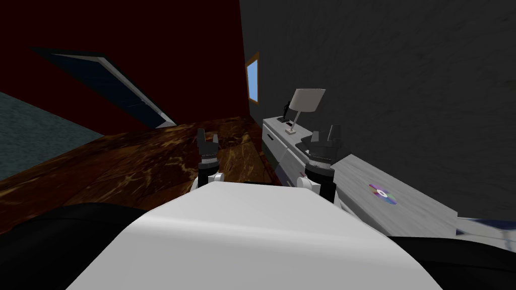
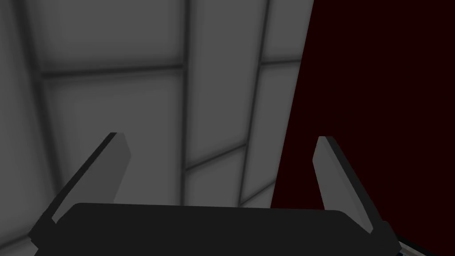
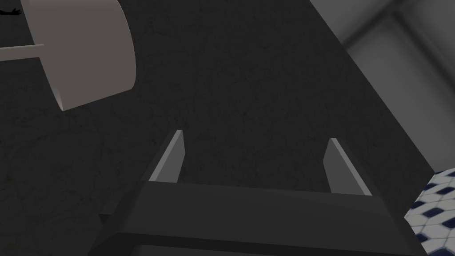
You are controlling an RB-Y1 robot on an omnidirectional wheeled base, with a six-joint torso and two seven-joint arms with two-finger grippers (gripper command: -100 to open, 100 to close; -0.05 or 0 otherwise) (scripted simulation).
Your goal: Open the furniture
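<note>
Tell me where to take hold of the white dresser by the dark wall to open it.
Likely a drawer front, on the face of the white dresser turned toward the brown floor. Come in from that floor side with the open right gripper, which hangs nearest it. Any handle is too small to tell.

Dim render (edges splayed), bright window
</note>
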